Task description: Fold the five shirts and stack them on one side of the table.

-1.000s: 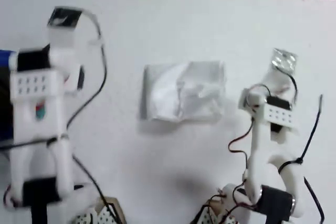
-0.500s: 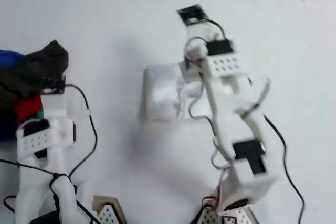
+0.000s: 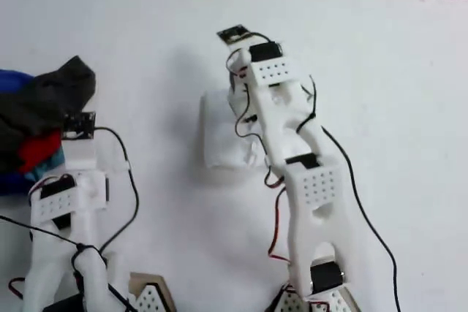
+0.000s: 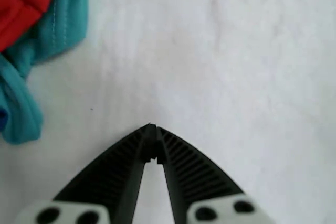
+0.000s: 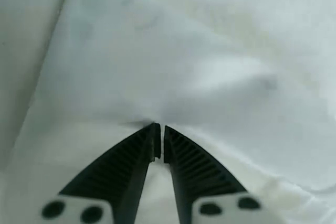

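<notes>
A white cotton shirt (image 3: 219,137), folded into a rough rectangle, lies at the middle of the white bench (image 3: 380,71). The right arm stretches over it from the near edge. In the right wrist view the right end effector (image 5: 159,141) has its jaws drawn together to a thin slit, tips down on the shirt's soft, creased cloth. Whether a fold is pinched between them cannot be told.

At the far left of the bench sits a loose heap of garments: a dark grey shirt (image 3: 51,96) on top, a red one (image 3: 36,150) below it and a blue one (image 3: 11,82) at the edge. The left arm stands just beside this heap. The left end effector (image 4: 152,142) is closed on nothing and hangs over bare bench, with teal fabric (image 4: 31,51) and the red cloth close by.

The white shirt looks folded, or nearly so, and the right arm appears to be either pressing the last fold flat or seeking a hold to shift it. The heap looks crumpled rather than stacked, so most of the task seems to remain.

The next move calls for a firm hold through all layers at one edge of the white shirt. It then needs a low, steady carry to one side, so the folds do not fall open.
</notes>
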Action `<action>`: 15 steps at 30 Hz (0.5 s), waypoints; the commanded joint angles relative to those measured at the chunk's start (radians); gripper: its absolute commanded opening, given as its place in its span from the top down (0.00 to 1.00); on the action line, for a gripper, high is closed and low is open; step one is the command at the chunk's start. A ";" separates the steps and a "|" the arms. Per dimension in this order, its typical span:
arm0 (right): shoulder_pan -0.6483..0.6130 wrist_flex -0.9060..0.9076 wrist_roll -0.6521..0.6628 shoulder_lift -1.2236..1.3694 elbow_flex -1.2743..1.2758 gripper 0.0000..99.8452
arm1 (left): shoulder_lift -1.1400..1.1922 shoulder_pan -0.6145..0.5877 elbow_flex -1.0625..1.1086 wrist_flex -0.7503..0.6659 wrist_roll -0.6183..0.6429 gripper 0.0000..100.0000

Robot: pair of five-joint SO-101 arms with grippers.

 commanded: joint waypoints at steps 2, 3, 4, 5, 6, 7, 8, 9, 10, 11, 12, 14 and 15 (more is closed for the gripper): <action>0.004 0.105 0.008 0.033 -0.118 0.98 | -0.018 -0.003 -0.004 -0.015 0.003 0.97; 0.004 0.139 0.008 0.033 -0.137 0.98 | -0.018 -0.003 -0.002 -0.015 0.003 0.97; 0.004 0.168 0.008 0.031 -0.155 0.98 | -0.018 -0.003 -0.002 -0.015 0.003 0.97; 0.005 0.176 0.008 0.027 -0.161 0.98 | -0.018 -0.003 -0.002 -0.015 0.003 0.97; 0.013 0.176 0.008 0.010 -0.152 0.98 | -0.018 -0.003 -0.002 -0.015 0.003 0.97; 0.022 0.174 0.008 -0.010 -0.135 0.98 | -0.018 -0.003 -0.002 -0.015 0.003 0.97; 0.030 0.174 0.009 -0.025 -0.117 0.98 | -0.018 -0.003 -0.002 -0.015 0.003 0.97; 0.036 0.174 0.009 -0.045 -0.095 0.98 | -0.018 -0.003 -0.002 -0.015 0.003 0.97; 0.041 0.174 0.012 -0.065 -0.066 0.98 | -0.018 -0.003 -0.002 -0.015 0.003 0.97; 0.051 0.174 0.034 -0.084 -0.026 0.98 | -0.018 -0.003 -0.002 -0.015 0.003 0.97; 0.058 0.174 0.063 -0.105 0.018 0.98 | -0.018 -0.003 -0.002 -0.015 0.003 0.97; 0.076 0.174 0.117 -0.151 0.121 0.98 | -0.018 -0.003 -0.002 -0.015 0.003 0.97; 0.090 0.174 0.137 -0.179 0.178 0.98 | -0.018 -0.003 -0.002 -0.015 0.003 0.97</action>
